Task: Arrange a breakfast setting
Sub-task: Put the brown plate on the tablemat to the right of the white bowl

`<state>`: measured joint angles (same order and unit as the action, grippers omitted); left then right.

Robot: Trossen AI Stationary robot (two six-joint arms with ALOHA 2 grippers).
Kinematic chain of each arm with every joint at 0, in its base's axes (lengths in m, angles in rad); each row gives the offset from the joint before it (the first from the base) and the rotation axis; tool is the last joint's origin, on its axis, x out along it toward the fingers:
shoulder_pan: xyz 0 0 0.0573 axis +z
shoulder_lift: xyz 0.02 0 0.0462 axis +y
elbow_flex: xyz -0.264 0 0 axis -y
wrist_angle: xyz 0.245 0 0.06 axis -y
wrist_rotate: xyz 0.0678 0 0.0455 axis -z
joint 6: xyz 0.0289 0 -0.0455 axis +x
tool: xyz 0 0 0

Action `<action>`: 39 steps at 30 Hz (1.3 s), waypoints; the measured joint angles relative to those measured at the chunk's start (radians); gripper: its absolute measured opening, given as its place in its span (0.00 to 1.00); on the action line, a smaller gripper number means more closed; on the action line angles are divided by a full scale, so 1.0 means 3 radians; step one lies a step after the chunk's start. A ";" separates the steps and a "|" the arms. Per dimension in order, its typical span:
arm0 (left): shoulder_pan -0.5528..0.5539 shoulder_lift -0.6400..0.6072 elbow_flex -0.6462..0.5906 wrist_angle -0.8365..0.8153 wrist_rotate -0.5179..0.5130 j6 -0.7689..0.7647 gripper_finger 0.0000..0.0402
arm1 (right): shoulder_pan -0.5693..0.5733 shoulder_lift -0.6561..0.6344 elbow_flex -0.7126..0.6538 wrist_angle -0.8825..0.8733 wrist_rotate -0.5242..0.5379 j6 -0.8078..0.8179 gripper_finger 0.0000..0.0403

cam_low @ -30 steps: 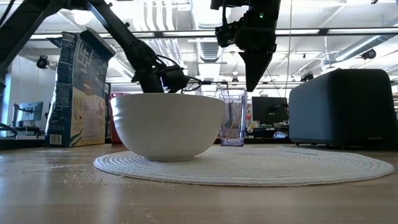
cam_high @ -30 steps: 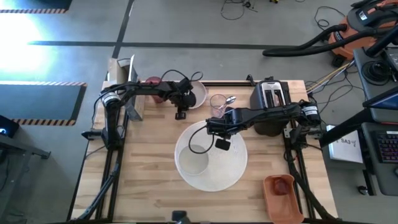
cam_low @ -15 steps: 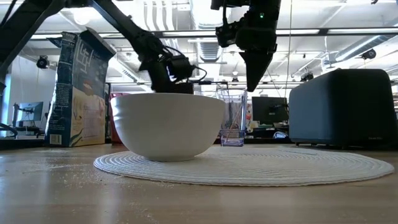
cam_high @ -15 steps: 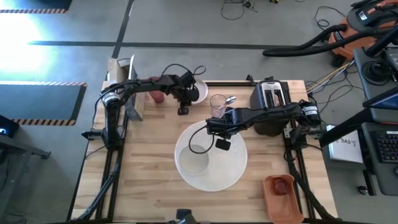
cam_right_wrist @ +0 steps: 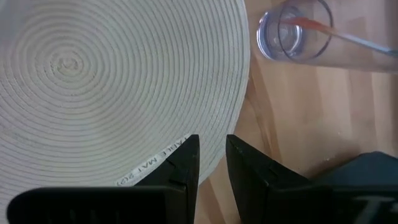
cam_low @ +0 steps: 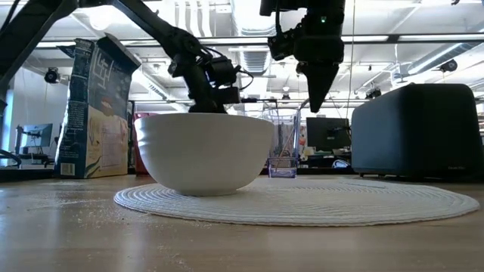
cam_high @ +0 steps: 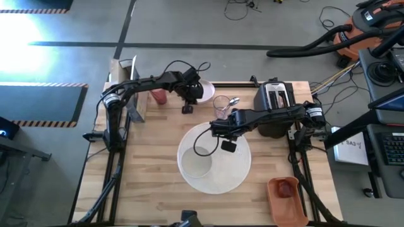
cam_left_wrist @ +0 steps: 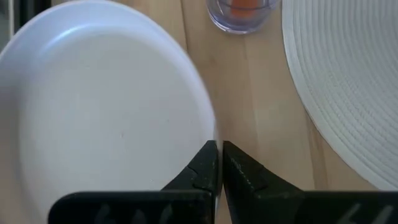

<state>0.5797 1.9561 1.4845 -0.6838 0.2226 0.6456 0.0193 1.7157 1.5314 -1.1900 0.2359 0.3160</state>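
Left end effector [cam_left_wrist: 216, 163] pinches the small pale plate [cam_left_wrist: 99, 112] (rim only).

On the counter [cam_high: 151, 189] there was one round woven placemat [cam_high: 237, 170], one white bowl [cam_high: 194, 162], one pale plate [cam_high: 204, 92], one clear cup [cam_high: 221, 105] holding one spoon [cam_high: 233, 100], and one toaster [cam_high: 275, 107]. One cereal box [cam_high: 126, 75] and one orange tray [cam_high: 285, 200] with one red fruit [cam_high: 286, 188] were also there. Two arms worked above, each ending in one pincer: left [cam_high: 187, 108], right [cam_high: 211, 131].

In the low view the white bowl [cam_low: 203, 151] hides the small pale plate behind it. The spoon's bowl sticks up out of the clear cup [cam_high: 221, 105]. In the left wrist view, the plate [cam_left_wrist: 93, 112] is cut off by the picture's edge.
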 joint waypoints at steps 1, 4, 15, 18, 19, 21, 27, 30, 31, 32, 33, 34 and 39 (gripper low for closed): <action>0.0000 -0.0015 0.0000 -0.0001 0.0000 -0.0001 0.00 | 0.0001 0.0000 0.0000 -0.0026 0.0000 0.0024 0.17; -0.0001 -0.0072 -0.0029 0.0001 0.0000 -0.0024 0.00 | 0.0003 0.0000 0.0000 -0.0101 0.0000 0.0083 0.17; -0.0009 -0.0381 -0.0178 0.0069 -0.0181 -0.0193 0.00 | 0.0008 -0.0034 0.0000 -0.0383 0.0000 0.0084 0.17; -0.0009 -0.0528 -0.0157 0.0070 -0.0225 -0.0188 0.00 | 0.0008 -0.0044 0.0000 -0.0432 0.0000 0.0118 0.17; -0.0009 -0.0587 -0.0153 0.0075 -0.0225 -0.0188 0.00 | 0.0008 -0.0050 0.0000 -0.0444 0.0001 0.0138 0.17; -0.0009 -0.0712 -0.0153 0.0066 -0.0222 -0.0175 0.00 | 0.0008 -0.0067 0.0000 -0.0479 0.0001 0.0184 0.17; -0.0140 -0.0966 -0.0156 -0.0109 -0.0129 -0.0111 0.00 | 0.0014 -0.0192 0.0000 -0.0496 0.0001 0.0196 0.17; -0.0263 -0.1047 -0.0174 -0.0172 -0.0126 -0.0053 0.00 | 0.0049 -0.0297 0.0000 -0.0520 0.0029 0.0169 0.17; -0.0308 -0.1073 -0.0187 -0.0189 -0.0126 -0.0024 0.00 | 0.0066 -0.0344 0.0000 -0.0527 0.0036 0.0144 0.17; -0.0357 -0.1092 -0.0202 -0.0205 -0.0128 0.0001 0.00 | 0.0087 -0.0398 0.0000 -0.0535 0.0036 0.0116 0.17; -0.0407 -0.1117 -0.0222 -0.0209 -0.0128 0.0023 0.00 | 0.0110 -0.0445 0.0000 -0.0542 0.0036 0.0098 0.17; -0.0457 -0.1146 -0.0247 -0.0208 -0.0128 0.0039 0.00 | 0.0135 -0.0506 0.0000 -0.0542 0.0036 0.0089 0.17; -0.0677 -0.1339 -0.0397 -0.0211 -0.0130 0.0125 0.00 | 0.0248 -0.0835 0.0000 -0.0520 0.0038 0.0078 0.17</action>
<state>0.3766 1.5544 1.3654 -0.7472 0.1836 0.6831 0.0936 1.4653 1.5314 -1.3462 0.2473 0.3392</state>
